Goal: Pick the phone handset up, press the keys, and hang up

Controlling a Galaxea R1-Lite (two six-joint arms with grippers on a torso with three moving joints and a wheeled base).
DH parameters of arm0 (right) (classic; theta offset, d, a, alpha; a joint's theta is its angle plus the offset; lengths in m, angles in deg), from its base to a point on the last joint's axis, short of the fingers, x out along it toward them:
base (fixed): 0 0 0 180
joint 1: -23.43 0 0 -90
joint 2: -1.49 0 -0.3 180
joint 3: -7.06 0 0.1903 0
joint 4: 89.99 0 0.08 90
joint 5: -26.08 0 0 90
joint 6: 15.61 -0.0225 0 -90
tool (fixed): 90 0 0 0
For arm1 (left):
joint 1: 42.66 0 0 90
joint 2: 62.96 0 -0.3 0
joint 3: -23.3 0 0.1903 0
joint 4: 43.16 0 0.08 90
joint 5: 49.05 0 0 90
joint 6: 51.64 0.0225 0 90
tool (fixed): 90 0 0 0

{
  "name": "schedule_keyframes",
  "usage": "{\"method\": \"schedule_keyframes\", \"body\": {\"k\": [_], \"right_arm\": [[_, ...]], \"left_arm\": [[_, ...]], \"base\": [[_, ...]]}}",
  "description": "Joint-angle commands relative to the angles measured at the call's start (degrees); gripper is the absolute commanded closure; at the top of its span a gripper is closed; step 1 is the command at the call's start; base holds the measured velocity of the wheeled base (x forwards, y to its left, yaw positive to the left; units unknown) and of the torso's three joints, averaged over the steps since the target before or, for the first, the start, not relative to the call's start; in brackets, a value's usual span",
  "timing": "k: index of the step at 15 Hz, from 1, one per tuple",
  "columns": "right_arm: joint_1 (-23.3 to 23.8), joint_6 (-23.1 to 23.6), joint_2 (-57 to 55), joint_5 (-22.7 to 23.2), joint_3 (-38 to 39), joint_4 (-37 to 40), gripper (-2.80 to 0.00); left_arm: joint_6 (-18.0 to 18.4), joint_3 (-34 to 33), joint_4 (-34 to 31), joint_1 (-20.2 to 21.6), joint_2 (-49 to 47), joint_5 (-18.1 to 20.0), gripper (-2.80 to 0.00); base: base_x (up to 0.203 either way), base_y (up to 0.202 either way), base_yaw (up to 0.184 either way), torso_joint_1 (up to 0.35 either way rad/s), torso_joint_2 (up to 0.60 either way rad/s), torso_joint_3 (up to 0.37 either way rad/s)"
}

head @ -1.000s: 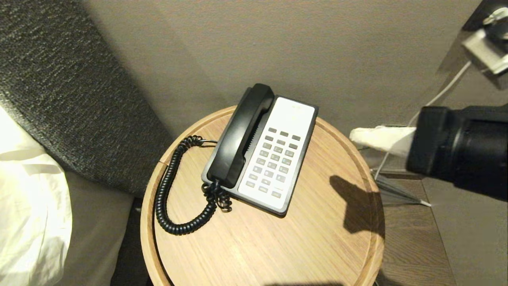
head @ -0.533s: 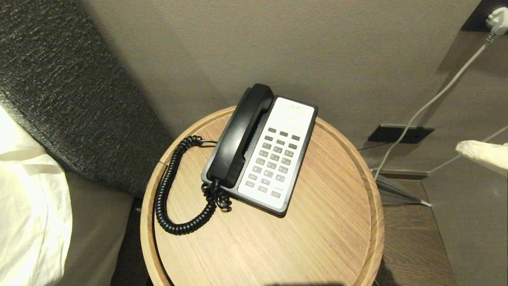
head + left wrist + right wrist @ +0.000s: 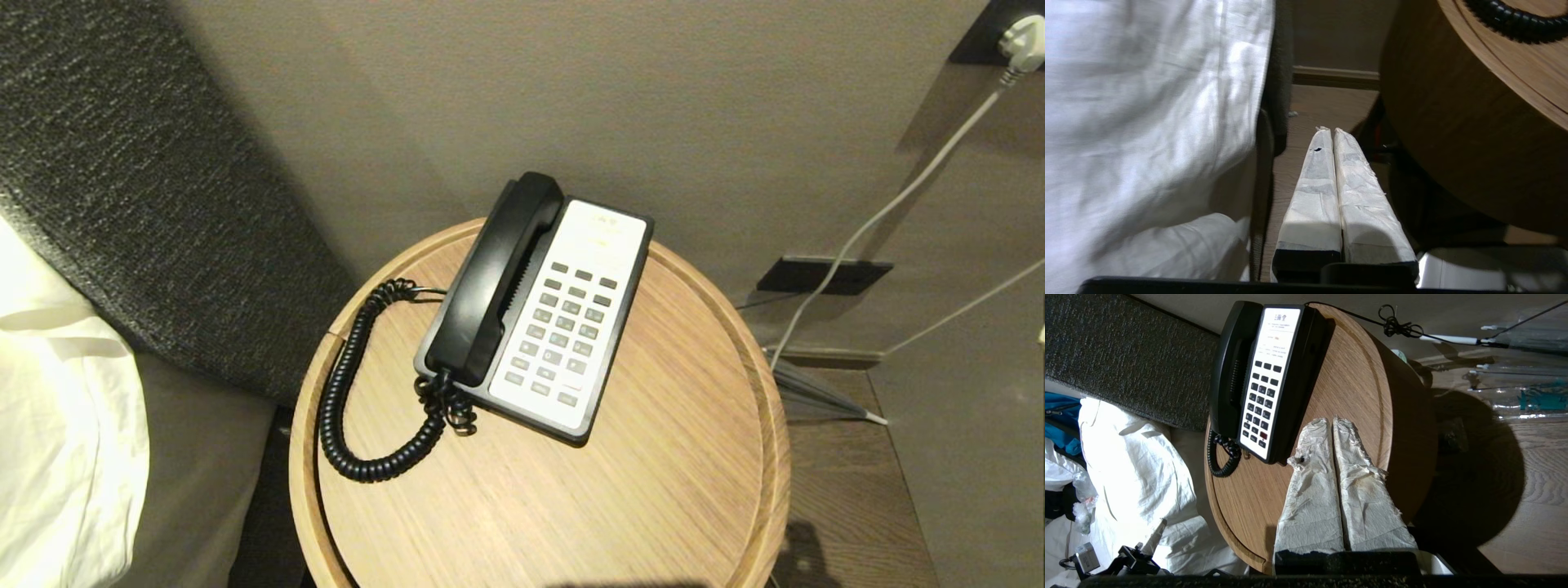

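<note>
With both grippers' jaws pressed together, the left gripper and right gripper empty, the phone handset, seated at frame centre, lay undisturbed by its coiled cord.

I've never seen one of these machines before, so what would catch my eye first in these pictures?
First the black-and-white desk phone on the round wooden side table, its glossy black phone handset lying in the cradle and its coiled cord looping over the tabletop. Next come the paper-wrapped fingers: the right gripper is shut above the table's near side, while the left gripper is shut down between the white bedding and the table.
</note>
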Motion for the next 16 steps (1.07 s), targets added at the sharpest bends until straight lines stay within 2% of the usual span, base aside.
{"method": "schedule_keyframes", "body": {"k": [1, 4, 9, 12, 13, 14, 16], "right_arm": [[0.0, -0.2, 1.6, -0.1, 0.5, 0.3, 0.0], [-0.1, -0.2, 2.1, -0.1, 2.8, -0.1, 0.0], [0.0, -0.3, 6.0, -0.1, 5.9, 0.5, 0.0], [1.0, -0.2, 10.2, 0.0, 6.9, 4.1, 0.0], [4.0, -0.1, 11.4, 0.6, 7.4, 5.3, 0.0], [9.3, 0.0, 12.5, 1.7, 9.2, 6.0, 0.0], [22.5, 1.0, 15.9, 6.5, 15.3, 6.4, 0.0]], "left_arm": [[-0.1, -2.7, 3.4, 0.0, 0.9, -2.4, 0.0], [2.6, -3.1, 4.0, 0.0, 0.9, -1.9, 0.0], [2.1, -3.2, 4.0, 0.0, 0.9, -2.0, 0.0], [2.1, -3.2, 4.0, 0.0, 0.9, -2.0, 0.0], [2.1, -3.2, 4.0, 0.0, 0.9, -2.0, 0.0], [2.1, -3.2, 4.0, 0.0, 0.9, -2.0, 0.0], [2.1, -3.2, 4.0, 0.0, 0.9, -2.0, 0.0]], "base": [[0.0, 0.0, 0.0, 0.0, 0.0, 0.0], [0.0, 0.0, 0.0, 0.0, 0.0, 0.0], [0.0, 0.0, 0.0, 0.0, 0.0, 0.0], [0.0, 0.0, 0.0, 0.0, 0.0, 0.0], [0.0, 0.0, 0.0, 0.0, 0.0, 0.0], [0.0, 0.0, 0.0, 0.0, 0.0, 0.0], [0.0, 0.0, 0.0, 0.0, 0.0, 0.0]]}}
